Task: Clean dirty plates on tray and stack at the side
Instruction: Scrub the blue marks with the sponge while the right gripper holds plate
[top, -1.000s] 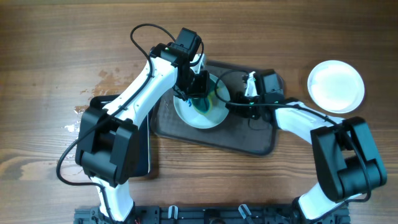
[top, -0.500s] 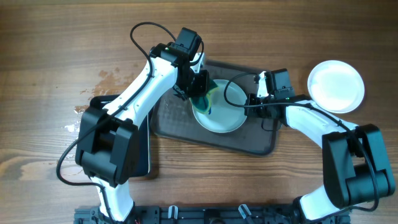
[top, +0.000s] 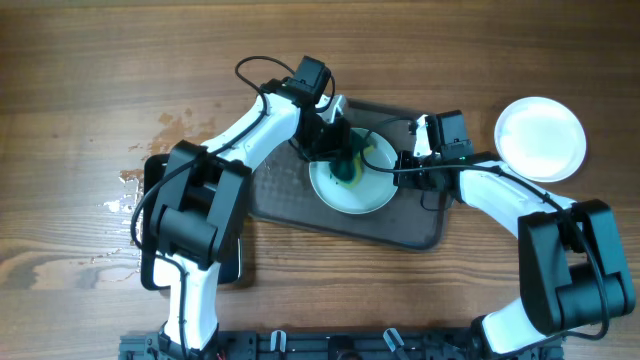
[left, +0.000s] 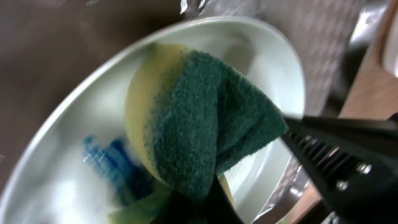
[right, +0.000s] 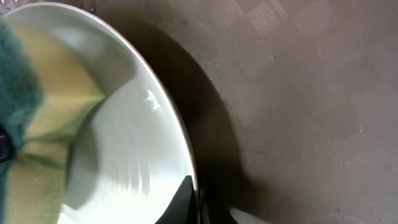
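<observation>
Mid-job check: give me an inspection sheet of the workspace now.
Surface: wooden table, pale stains at left.
Job's things: large dark grey-brown tray holds one round white plate with a blue smear; a second white plate sits off-tray at right.
Clutter: smaller glossy black tray under the left arm.
Grippers: left gripper shut on a green-and-yellow sponge pressed into the plate; right gripper shut on that plate's rim.
Cables: black cable loops above the left arm; second cable by the right wrist.
Surroundings: black frame rail along the near edge.
</observation>
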